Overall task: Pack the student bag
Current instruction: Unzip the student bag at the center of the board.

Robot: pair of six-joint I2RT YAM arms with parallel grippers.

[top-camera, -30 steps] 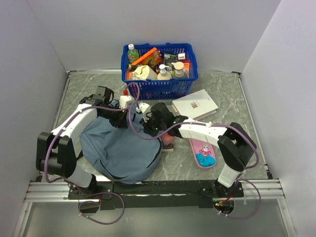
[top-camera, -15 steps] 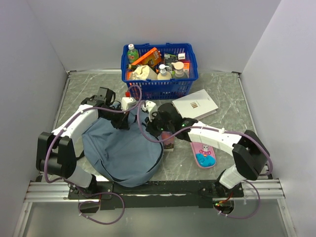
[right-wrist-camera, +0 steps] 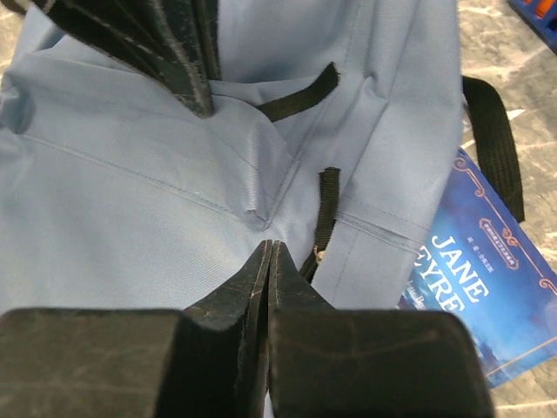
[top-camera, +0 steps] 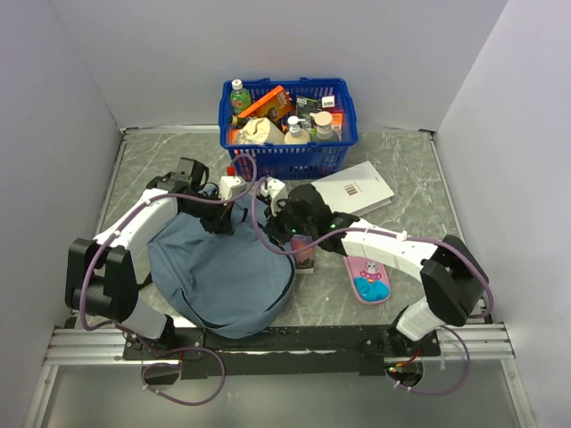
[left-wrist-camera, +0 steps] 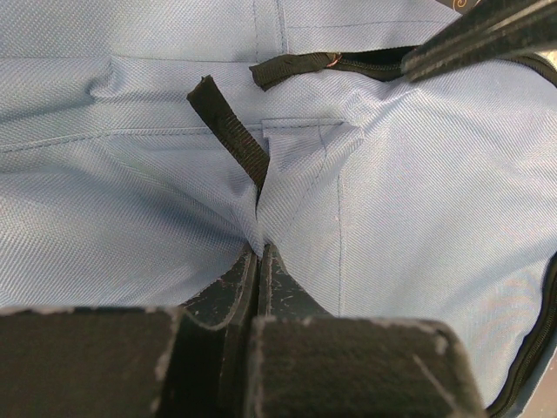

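Student bag (top-camera: 219,276) flat, zip end toward basket (top-camera: 285,160); left pincer (left-wrist-camera: 258,252) pinching fabric, right pincer (right-wrist-camera: 270,248) closed against fold.

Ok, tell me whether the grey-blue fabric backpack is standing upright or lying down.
Lying down: the grey-blue fabric backpack slumps flat on the marbled table.

Book (right-wrist-camera: 474,287) titled Jane Eyre: left part lies under the student bag (right-wrist-camera: 130,200), right corner cut off by the frame edge. Items in the basket (top-camera: 285,162) are too small to identify; several seem to be bottles.
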